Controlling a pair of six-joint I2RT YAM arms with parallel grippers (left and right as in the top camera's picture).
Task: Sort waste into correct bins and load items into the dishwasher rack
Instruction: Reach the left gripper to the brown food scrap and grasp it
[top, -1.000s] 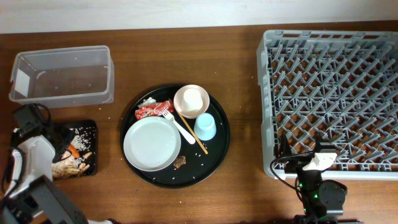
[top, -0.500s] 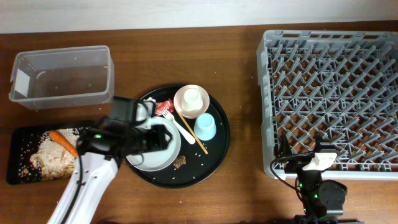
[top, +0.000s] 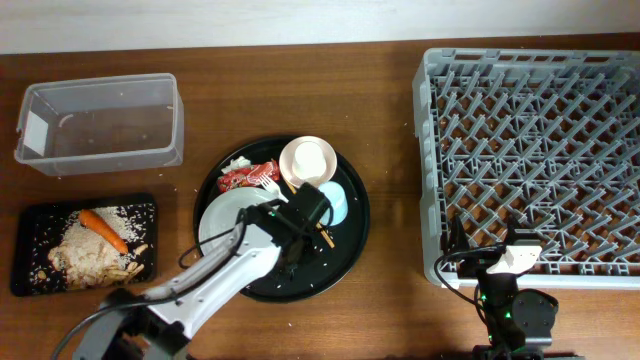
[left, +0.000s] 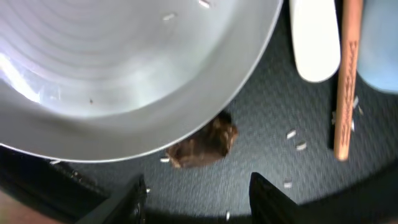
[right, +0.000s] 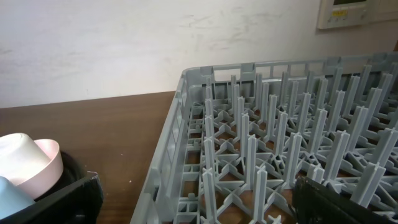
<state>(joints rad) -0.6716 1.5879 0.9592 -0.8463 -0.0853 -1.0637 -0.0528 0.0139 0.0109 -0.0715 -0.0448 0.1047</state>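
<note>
My left gripper is open, its fingers straddling the spot just below a brown food scrap on the round black tray. In the overhead view the left gripper hides that scrap. The pale plate lies beside the scrap, with the fork handle, a chopstick and the light blue cup nearby. The pinkish bowl holds the cream cup. The red-and-white wrapper lies at the tray's back. Rice and a carrot lie in the shallow black tray. My right gripper is open and empty at the grey rack's front left corner.
A clear plastic tub stands at the back left, with only a few rice grains in it. Loose rice grains dot the round tray and the wood around it. The rack fills the right side of the table.
My left arm swung right from the shallow black tray, across the plate, to the front of the round tray over the brown scrap. The right arm has not moved.
</note>
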